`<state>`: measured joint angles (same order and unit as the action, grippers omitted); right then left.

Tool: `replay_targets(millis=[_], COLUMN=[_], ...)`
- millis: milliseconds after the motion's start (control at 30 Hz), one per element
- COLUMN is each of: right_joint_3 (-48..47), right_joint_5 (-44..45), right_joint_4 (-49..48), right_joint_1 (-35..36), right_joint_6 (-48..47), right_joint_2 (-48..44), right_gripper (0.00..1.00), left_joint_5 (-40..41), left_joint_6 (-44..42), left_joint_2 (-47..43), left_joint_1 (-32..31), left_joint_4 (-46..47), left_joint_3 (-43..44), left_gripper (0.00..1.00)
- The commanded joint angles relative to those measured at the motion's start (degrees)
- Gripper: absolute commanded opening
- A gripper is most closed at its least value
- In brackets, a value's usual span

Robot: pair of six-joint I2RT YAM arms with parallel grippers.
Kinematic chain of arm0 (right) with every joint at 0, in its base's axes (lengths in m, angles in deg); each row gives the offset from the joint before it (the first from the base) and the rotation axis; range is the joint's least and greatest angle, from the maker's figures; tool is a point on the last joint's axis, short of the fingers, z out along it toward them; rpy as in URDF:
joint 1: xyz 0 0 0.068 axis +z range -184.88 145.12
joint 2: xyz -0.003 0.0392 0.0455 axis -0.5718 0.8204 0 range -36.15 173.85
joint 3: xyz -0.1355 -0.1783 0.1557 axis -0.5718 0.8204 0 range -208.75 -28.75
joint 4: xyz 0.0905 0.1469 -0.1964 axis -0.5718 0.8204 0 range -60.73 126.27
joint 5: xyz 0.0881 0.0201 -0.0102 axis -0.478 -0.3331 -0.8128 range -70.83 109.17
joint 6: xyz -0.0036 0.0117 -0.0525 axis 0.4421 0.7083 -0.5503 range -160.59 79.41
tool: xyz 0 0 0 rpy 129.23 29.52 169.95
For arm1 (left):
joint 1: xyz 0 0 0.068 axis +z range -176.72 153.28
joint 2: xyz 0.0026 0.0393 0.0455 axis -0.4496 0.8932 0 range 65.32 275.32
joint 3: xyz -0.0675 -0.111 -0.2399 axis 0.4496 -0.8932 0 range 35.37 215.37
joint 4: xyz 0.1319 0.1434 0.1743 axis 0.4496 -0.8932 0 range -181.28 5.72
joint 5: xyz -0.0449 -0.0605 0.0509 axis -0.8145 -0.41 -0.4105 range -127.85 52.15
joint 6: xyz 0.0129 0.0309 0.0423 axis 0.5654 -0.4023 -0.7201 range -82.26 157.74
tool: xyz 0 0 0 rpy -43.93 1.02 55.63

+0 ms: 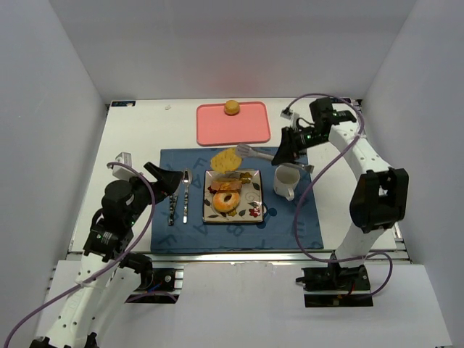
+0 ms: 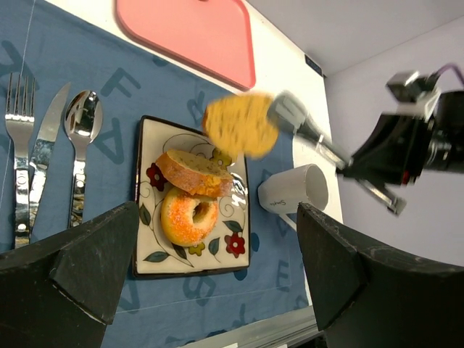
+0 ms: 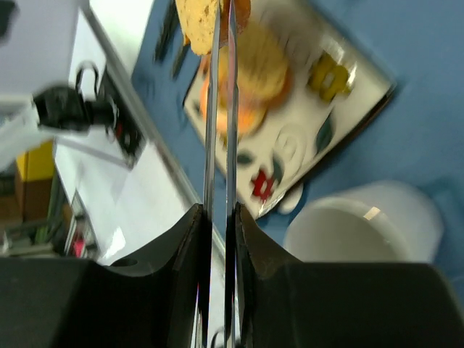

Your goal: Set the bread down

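Note:
My right gripper (image 1: 284, 148) is shut on metal tongs (image 1: 255, 153), and the tongs pinch a flat golden slice of bread in the air above the far edge of the flowered square plate (image 1: 251, 209). The plate holds a ring-shaped bagel (image 1: 227, 201) and a toast-like slice (image 1: 230, 184). The left wrist view shows the bread (image 2: 239, 125), tongs (image 2: 304, 127), bagel (image 2: 187, 216) and slice (image 2: 192, 172). In the right wrist view the tong blades (image 3: 221, 109) run between my fingers to the bread (image 3: 196, 14). My left gripper (image 1: 170, 180) is open and empty, left of the plate.
A pink tray (image 1: 246, 127) at the back carries a small bun (image 1: 232, 107). A white mug (image 1: 286, 181) stands right of the plate. A fork, knife and spoon (image 1: 177, 199) lie left of it on the blue placemat (image 1: 290, 232). White walls enclose the table.

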<state>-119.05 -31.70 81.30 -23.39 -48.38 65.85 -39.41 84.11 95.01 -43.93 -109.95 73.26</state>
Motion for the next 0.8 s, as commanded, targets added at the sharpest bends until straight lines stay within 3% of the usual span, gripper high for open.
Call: replay_targets(millis=[0, 133, 400, 467, 700, 767], right_joint_3=[4.33, 8.03, 12.69, 13.40, 11.82, 11.38], right_joint_5=[0.07, 2.62, 5.51, 7.27, 8.51, 8.68], right_joint_4=[8.07, 9.32, 8.44, 7.21, 5.45, 5.28], right_joint_1=[1.43, 2.84, 3.37, 3.54, 3.90, 3.90], right_joint_6=[-10.20, -14.43, -13.39, -12.17, -11.28, -11.46], right_joint_2=[-5.66, -8.38, -10.85, -11.20, -9.97, -10.32], right_gripper=[0.03, 0.04, 0.06, 0.09, 0.35, 0.38], left_joint_5=[-1.07, -1.86, -2.57, -2.48, -1.95, -1.60], left_joint_6=[-0.40, -0.58, -1.02, -0.84, -0.14, -0.14], left_joint_2=[-1.30, -1.57, -2.62, -3.15, -5.61, -5.87], left_joint_1=[0.07, 0.07, 0.16, 0.07, 0.16, 0.07], left_joint_4=[0.18, -0.52, -2.10, -2.54, -4.21, -4.74], left_joint_3=[-0.01, -0.18, 0.26, 0.17, -0.18, 0.25], left_gripper=[0.98, 0.98, 0.98, 0.98, 0.98, 0.98])
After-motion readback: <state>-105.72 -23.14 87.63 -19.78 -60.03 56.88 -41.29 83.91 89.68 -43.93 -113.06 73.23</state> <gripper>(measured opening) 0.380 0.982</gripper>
